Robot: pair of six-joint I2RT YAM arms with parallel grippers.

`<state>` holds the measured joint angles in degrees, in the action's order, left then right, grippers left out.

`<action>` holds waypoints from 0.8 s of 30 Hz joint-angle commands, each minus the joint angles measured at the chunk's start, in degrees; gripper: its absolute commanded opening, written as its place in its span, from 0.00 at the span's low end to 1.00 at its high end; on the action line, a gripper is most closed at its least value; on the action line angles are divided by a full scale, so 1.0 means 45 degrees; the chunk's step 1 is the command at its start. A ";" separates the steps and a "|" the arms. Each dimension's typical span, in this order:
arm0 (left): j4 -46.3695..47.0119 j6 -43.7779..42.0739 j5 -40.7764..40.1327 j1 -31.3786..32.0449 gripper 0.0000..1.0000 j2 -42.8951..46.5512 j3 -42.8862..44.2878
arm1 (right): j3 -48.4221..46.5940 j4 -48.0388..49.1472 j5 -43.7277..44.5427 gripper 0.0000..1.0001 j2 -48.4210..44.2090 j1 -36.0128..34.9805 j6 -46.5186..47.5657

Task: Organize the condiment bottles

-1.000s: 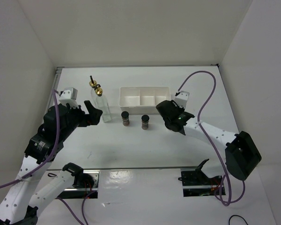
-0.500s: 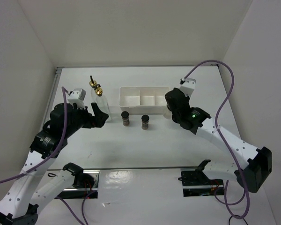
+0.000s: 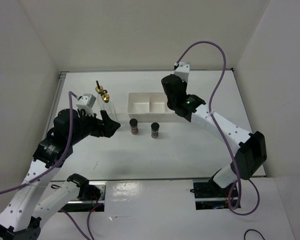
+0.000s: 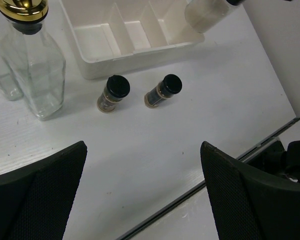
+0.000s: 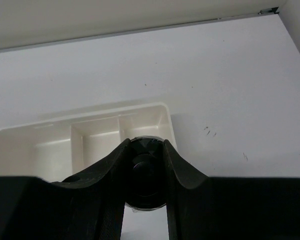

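Observation:
Two tall clear glass bottles with gold pourer tops (image 3: 105, 100) stand at the back left; the nearer one (image 4: 32, 62) fills the top left of the left wrist view. Two small dark black-capped jars (image 3: 133, 126) (image 3: 155, 130) stand in front of the white tray (image 3: 140, 106); both show in the left wrist view (image 4: 112, 93) (image 4: 162, 91). My right gripper (image 3: 171, 105) (image 5: 146, 146) is shut on the whitish black-capped jar (image 5: 147, 175) (image 4: 206, 13) and holds it over the tray's right end. My left gripper (image 3: 111, 126) (image 4: 145, 190) is open and empty, beside the bottles.
The tray (image 5: 55, 145) has three compartments, with nothing seen in them. White walls close in the table on the left, back and right. A dark slot (image 3: 155, 179) runs along the near edge by the arm bases.
My right arm has swung from in front of the tray's right end up and back over it, carrying the whitish jar. My left gripper has moved a little right, towards the bottles.

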<state>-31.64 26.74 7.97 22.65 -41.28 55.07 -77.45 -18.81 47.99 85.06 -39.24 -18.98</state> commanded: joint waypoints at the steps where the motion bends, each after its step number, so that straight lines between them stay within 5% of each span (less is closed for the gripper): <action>1: 0.0742 -0.0260 0.0730 0.0044 1.00 -0.0007 -0.0011 | -0.1031 0.1756 0.0469 0.00 0.0628 0.0381 0.0742; 24: 0.0917 0.0522 0.0263 0.0044 1.00 0.0286 0.0691 | -0.1580 0.3105 -0.1268 0.00 0.4341 0.1690 0.0488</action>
<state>-29.19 28.84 10.81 22.65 -39.68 55.20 -83.55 -11.84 41.54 105.30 -32.64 -15.79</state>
